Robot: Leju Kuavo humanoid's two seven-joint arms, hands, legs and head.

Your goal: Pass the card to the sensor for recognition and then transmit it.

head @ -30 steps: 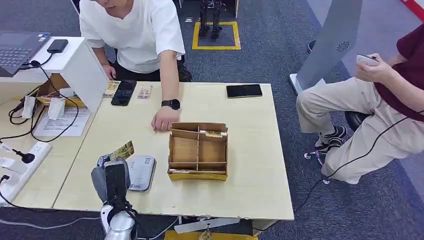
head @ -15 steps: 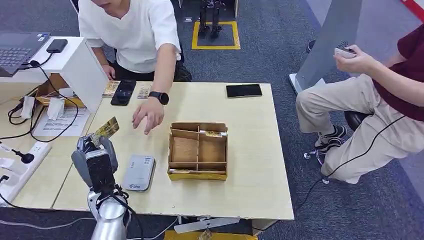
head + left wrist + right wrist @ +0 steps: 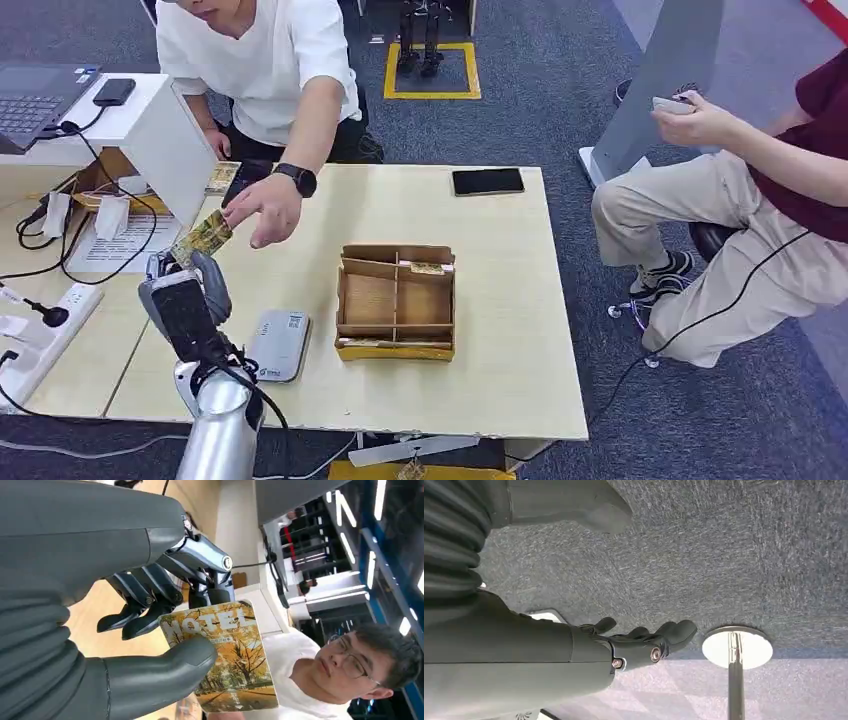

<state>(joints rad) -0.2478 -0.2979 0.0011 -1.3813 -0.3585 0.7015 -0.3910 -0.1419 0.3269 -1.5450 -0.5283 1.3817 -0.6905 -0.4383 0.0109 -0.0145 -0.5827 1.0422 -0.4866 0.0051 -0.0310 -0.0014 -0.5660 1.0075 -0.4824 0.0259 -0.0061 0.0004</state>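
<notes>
My left hand (image 3: 182,300) is raised above the table's left part and pinches a hotel card (image 3: 203,236) with an autumn-tree picture between thumb and fingers. In the left wrist view the card (image 3: 227,665) sticks out past the thumb (image 3: 165,672), and my left hand (image 3: 100,630) takes up most of that picture. A person's hand (image 3: 262,208) reaches toward the card and hovers just beside its far end. The grey sensor pad (image 3: 278,345) lies flat on the table to the right of my hand. My right hand (image 3: 644,642) hangs over the carpet, fingers loosely apart, holding nothing.
A cardboard divider box (image 3: 397,300) stands mid-table. Two phones (image 3: 487,181) (image 3: 247,185) and cards (image 3: 221,177) lie near the far edge. A white stand (image 3: 170,140), cables and a power strip (image 3: 40,335) crowd the left. A seated person (image 3: 760,200) is at right.
My left hand has raised the card it already held further up and to the left. The person's hand left the table by the box and reached toward the card.
</notes>
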